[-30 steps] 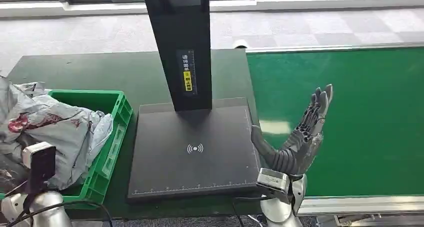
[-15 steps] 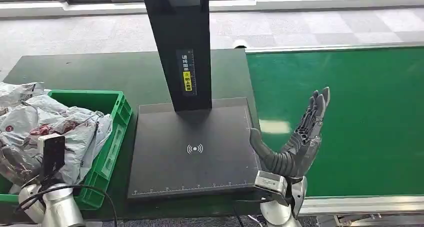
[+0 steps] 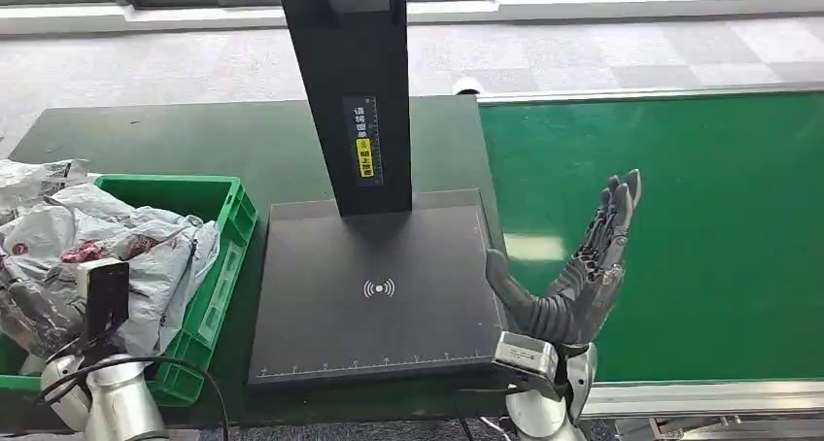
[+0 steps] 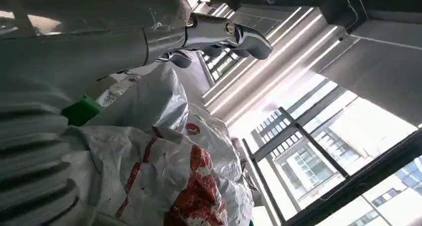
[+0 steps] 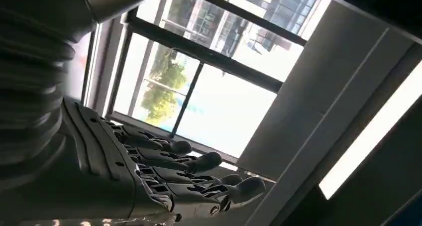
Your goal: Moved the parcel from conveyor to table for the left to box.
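Note:
The parcel (image 3: 117,252), a crumpled grey plastic bag with red print, lies in the green bin (image 3: 222,256) at the table's left end. In the left wrist view the parcel (image 4: 164,161) lies against my left hand (image 4: 99,42). The fingers are stretched out straight and stand apart from the bag, while the parcel hides the thumb's end. My right hand (image 3: 588,266) stands upright with fingers spread at the near left edge of the green conveyor (image 3: 700,218), holding nothing. The right wrist view shows its fingers (image 5: 164,171) straight and apart.
A black scanner plate (image 3: 379,295) with a tall black post (image 3: 350,91) stands in the middle of the dark table (image 3: 194,140), between the bin and the conveyor. More grey bags (image 3: 29,179) spill over the bin's far left side.
The left arm has shifted a little by the parcel in the bin over the last second, and has hardly moved since half a second ago. The right hand has stayed put.

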`<act>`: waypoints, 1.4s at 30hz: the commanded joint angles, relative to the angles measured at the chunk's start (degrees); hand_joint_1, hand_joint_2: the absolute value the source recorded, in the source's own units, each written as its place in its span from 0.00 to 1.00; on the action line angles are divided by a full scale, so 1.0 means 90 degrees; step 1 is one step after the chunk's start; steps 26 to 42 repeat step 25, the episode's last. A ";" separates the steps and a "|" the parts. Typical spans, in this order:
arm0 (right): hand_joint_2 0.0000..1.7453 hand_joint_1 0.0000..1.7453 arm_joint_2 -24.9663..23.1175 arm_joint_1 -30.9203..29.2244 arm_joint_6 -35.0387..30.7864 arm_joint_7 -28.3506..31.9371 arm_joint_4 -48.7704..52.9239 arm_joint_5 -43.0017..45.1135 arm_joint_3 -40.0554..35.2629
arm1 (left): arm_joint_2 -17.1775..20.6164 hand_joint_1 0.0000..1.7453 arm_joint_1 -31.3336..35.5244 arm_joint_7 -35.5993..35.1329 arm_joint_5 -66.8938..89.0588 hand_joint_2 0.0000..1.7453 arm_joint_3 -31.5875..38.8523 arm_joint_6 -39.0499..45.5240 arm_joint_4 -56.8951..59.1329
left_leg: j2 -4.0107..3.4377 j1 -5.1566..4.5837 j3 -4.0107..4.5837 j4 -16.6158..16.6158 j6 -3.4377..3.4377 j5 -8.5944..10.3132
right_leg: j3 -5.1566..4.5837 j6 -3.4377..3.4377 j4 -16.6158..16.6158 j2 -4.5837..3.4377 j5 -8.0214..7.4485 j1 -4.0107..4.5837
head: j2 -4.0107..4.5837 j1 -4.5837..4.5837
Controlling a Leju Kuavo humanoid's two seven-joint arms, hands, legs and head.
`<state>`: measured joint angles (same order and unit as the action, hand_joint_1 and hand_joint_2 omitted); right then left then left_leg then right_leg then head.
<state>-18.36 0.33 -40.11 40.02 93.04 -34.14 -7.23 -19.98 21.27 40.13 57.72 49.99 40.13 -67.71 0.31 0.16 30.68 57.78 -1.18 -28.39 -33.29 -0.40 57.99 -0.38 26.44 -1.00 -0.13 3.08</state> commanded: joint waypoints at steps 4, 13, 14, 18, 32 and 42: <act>1.00 0.00 -0.0182 0.0505 0.0012 -0.0002 -0.0050 -0.0033 0.0253 | -0.0003 0.00 -0.1116 -0.0014 -0.3202 0.00 -0.1833 -0.0014 -0.2789 | -0.0013 0.0016 0.0011 0.0003 -0.0001 -0.0007 | -0.0009 0.0007 -0.0009 -0.0005 0.0000 0.0019 | 0.0000 0.0002; 1.00 0.00 -0.0182 0.0362 0.0012 -0.0002 -0.0130 -0.0006 0.0303 | -0.0003 0.00 -0.2244 -0.0014 -0.4562 1.00 -0.3859 -0.0014 -0.5478 | -0.0006 0.0006 0.0021 0.0000 0.0001 -0.0008 | -0.0012 0.0004 -0.0007 -0.0003 0.0000 0.0007 | 0.0000 0.0002; 1.00 0.00 -0.0182 0.0302 0.0012 -0.0002 -0.0192 -0.0011 0.0330 | -0.0003 0.00 -0.2257 -0.0014 -0.4580 1.00 -0.3977 -0.0014 -0.5597 | -0.0003 0.0009 0.0023 -0.0002 0.0002 -0.0006 | -0.0013 0.0006 -0.0011 0.0003 -0.0003 0.0007 | 0.0000 0.0000; 1.00 0.00 -0.0182 0.0249 0.0012 -0.0002 -0.0339 0.0246 0.0345 | -0.0003 0.00 -0.2325 -0.0014 -0.4572 1.00 -0.4321 -0.0014 -0.5688 | -0.0003 0.0010 0.0020 -0.0001 0.0002 -0.0006 | -0.0011 0.0005 -0.0011 0.0006 -0.0003 0.0008 | 0.0000 0.0000; 1.00 0.00 0.0063 0.0396 0.0012 -0.0002 -0.0507 0.0356 -0.0282 | 0.0636 0.00 -0.2548 -0.0014 -0.5419 1.00 -0.6567 -0.0214 -0.3867 | 0.0019 -0.0002 0.0001 -0.0013 0.0004 -0.0001 | 0.0009 0.0002 -0.0014 0.0024 0.0003 -0.0001 | 0.0000 0.0000; 1.00 0.00 0.0063 0.0396 0.0012 -0.0002 -0.0507 0.0356 -0.0282 | 0.0636 0.00 -0.2548 -0.0014 -0.5419 1.00 -0.6567 -0.0214 -0.3867 | 0.0019 -0.0002 0.0001 -0.0013 0.0004 -0.0001 | 0.0009 0.0002 -0.0014 0.0024 0.0003 -0.0001 | 0.0000 0.0000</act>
